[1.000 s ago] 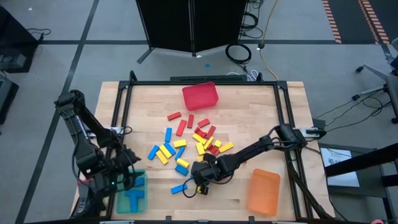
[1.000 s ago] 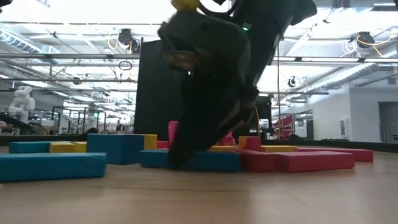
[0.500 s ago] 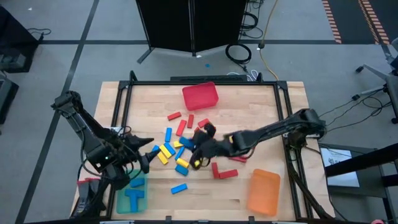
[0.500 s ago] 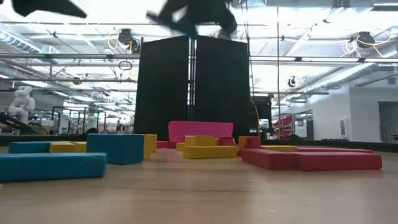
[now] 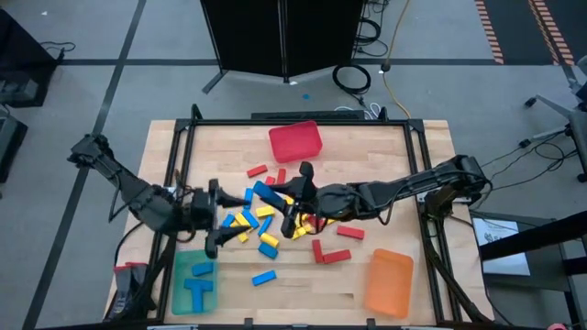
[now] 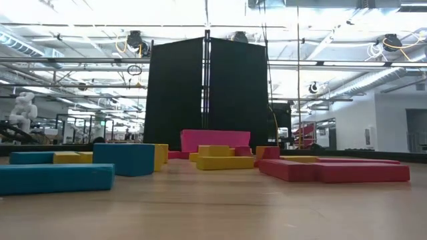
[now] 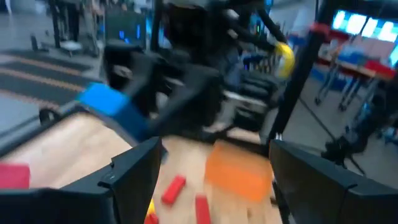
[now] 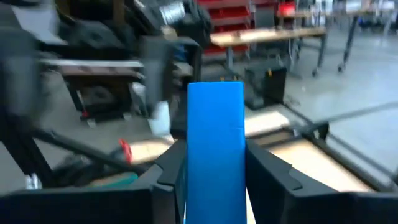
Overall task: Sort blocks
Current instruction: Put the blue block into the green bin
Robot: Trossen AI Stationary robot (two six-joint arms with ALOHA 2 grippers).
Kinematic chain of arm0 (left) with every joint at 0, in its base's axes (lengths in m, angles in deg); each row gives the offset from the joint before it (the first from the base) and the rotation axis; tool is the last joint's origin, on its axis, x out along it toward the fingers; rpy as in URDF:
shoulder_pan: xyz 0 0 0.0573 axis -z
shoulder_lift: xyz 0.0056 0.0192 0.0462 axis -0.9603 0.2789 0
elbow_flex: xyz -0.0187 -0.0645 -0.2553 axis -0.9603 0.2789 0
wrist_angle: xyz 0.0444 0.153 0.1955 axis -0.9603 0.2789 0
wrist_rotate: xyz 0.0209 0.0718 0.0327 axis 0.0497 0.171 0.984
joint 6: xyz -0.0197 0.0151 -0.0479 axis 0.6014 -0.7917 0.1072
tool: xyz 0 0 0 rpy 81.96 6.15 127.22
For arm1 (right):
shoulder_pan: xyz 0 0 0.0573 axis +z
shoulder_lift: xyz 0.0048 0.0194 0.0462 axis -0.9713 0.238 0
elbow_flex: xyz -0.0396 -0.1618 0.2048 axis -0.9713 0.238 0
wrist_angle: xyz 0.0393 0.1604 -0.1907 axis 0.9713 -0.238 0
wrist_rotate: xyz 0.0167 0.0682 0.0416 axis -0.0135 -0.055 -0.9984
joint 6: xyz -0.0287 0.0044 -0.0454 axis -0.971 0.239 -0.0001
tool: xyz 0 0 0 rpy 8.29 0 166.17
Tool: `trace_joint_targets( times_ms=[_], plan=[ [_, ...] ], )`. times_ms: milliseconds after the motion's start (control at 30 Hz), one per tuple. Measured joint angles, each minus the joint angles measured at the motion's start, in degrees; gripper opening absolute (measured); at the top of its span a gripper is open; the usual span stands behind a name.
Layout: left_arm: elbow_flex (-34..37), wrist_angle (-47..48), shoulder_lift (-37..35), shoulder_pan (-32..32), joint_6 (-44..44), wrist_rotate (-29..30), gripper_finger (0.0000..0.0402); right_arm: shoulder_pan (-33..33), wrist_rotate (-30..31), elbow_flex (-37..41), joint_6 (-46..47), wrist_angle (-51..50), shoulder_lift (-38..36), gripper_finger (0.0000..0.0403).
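Red, yellow and blue blocks [image 5: 266,220] lie flat and scattered on the middle of the wooden table; the low view shows blue blocks [image 6: 57,178], yellow blocks [image 6: 223,160] and red blocks [image 6: 333,171] but no gripper. My right gripper [image 5: 282,203] hovers over the pile, shut on a blue block [image 5: 266,194]. My left gripper [image 5: 218,218] is open at the pile's left side and faces the right gripper. In the left wrist view my left gripper [image 7: 214,180] looks at that blue block [image 7: 112,106]. My right gripper [image 8: 215,162] pinches the blue block by its rear end [image 8: 215,186] between the two fingers [image 8: 171,168]. The block lies along the fingers and sticks out past their tips. The fingers come roughly level from the table's right, and the block is lifted clear of the table.
A red bin [image 5: 295,140] stands near the far edge and an orange bin [image 5: 388,281] at the near right. A teal bin [image 5: 194,282] at the near left holds blue blocks. Two red blocks [image 5: 330,254] and one blue block [image 5: 264,277] lie on the near part of the table.
My right gripper has risen from the table's near part and moved toward the far edge and the left, now holding a blue block over the pile. My left gripper has left the teal bin and moved right and toward the far edge, to the pile's left side.
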Motion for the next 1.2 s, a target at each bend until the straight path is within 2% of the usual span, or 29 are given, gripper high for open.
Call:
trace_joint_targets(
  times_ms=[67, 233, 333, 533, 700, 1000, 1200],
  plan=[
    [0.0, -2.5, -0.7, -1.5, -2.2, -0.9, 0.0302, 0.4, 0.9, 0.0, -1.5, 2.4, -0.1, 0.0108],
    [0.0, -3.7, -2.5, -3.4, -3.5, -2.4, 0.0302, 2.2, 8.2, 0.0, -6.7, 4.6, -0.6, 0.0108],
    [0.0, -4.2, -3.4, -3.5, -4.5, -2.8, 0.0302, 3.1, 9.7, 0.0, -10.2, 6.8, -1.6, 0.0108],
    [1.0, -12.2, -3.5, -6.3, -7.9, -9.0, 0.0302, 4.1, 9.3, 0.0, -16.6, 14.3, -1.8, 0.0108],
    [5.0, -21.8, -3.4, -10.6, -8.1, -16.7, 0.0302, 4.1, 5.2, 0.0, -18.3, 17.5, -1.8, 0.0108],
    [6.0, -23.9, -3.4, -15.3, -7.1, -22.0, 0.0302, 3.9, 2.2, 0.0, -16.5, 16.9, -1.8, 0.0108],
    [6.0, -26.2, -3.1, -16.4, -8.5, -23.3, 0.0302, 3.5, 0.3, 0.0, -15.6, 16.5, -1.8, 0.0108]
  ],
)
